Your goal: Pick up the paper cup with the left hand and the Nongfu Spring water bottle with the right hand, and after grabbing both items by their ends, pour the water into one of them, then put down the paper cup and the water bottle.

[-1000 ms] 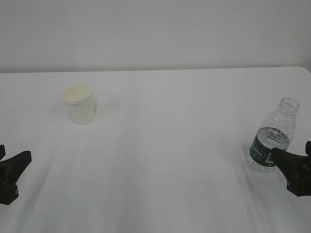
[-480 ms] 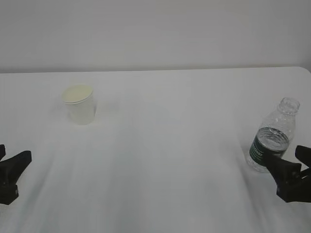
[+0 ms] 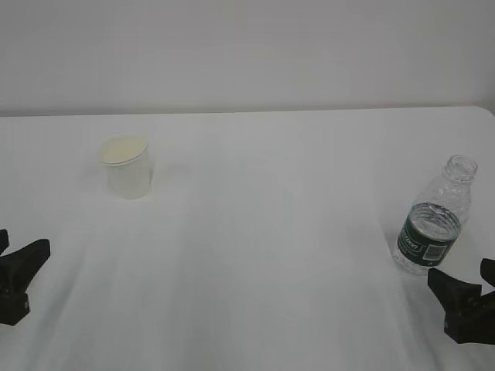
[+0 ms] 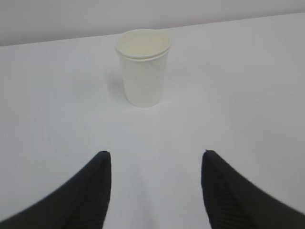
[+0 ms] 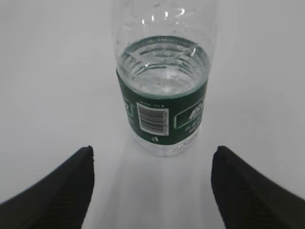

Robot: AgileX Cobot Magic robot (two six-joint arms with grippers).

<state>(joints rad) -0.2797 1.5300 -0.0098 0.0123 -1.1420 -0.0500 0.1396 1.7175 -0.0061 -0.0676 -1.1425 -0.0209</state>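
A white paper cup stands upright at the left of the white table; the left wrist view shows the paper cup straight ahead, well beyond the fingertips. My left gripper sits open and empty near the front left edge. The Nongfu Spring water bottle stands uncapped at the right, with water up to the top of its green label. In the right wrist view the bottle stands just ahead of my right gripper, which is open and apart from it. My right gripper sits low in front of the bottle.
The white table ends at a pale wall behind, and its rounded far right corner lies behind the bottle. Nothing else stands on it.
My right gripper has come down in front of the bottle. The bottle, the cup and the left gripper have stayed put.
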